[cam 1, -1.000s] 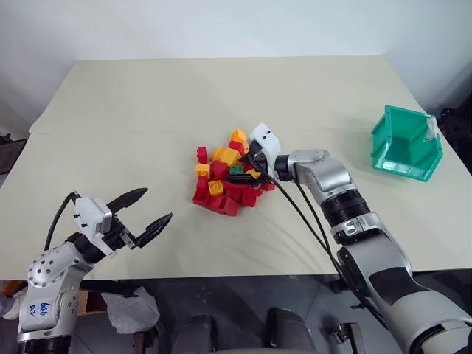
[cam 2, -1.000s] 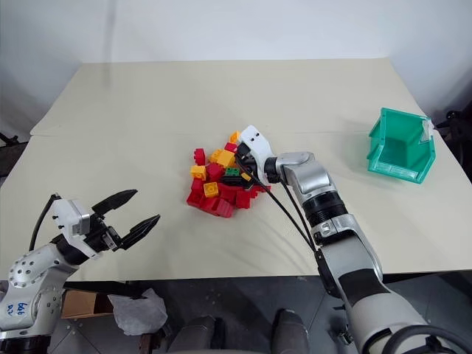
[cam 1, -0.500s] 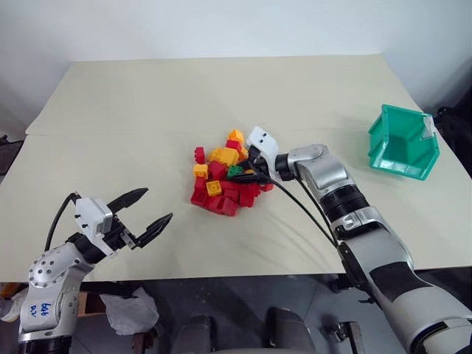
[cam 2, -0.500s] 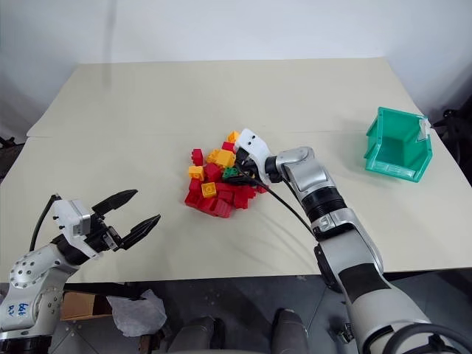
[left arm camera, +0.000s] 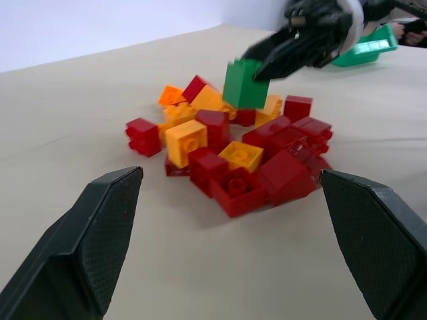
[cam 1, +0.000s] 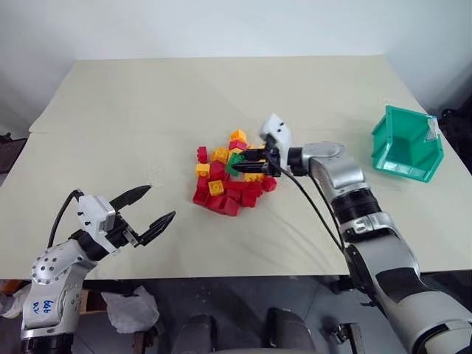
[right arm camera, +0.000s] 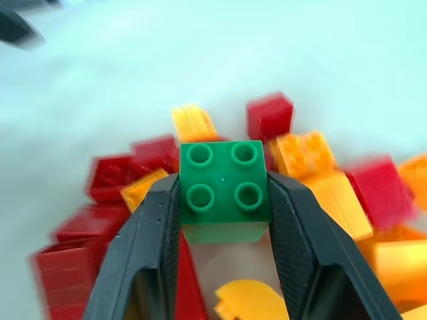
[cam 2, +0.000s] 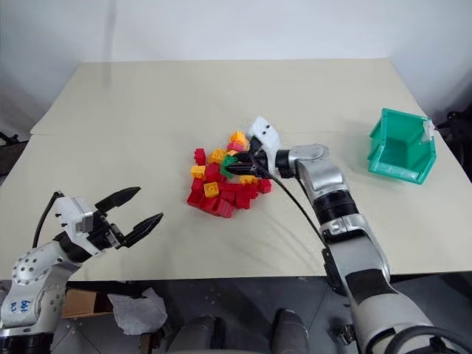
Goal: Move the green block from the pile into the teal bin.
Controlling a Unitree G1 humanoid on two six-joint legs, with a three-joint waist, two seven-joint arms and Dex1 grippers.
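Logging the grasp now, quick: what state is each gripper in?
Left gripper: open, holding nothing.
Right gripper: closed on the green block, lifted just above the pile.

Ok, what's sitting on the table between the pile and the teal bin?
Nothing rests there: in the left eye view, bare table lies between the pile and the teal bin. The right gripper, holding the green block, reaches over it.

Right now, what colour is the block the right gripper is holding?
Bright green. The block shows best in the right wrist view, pinched in the right gripper.
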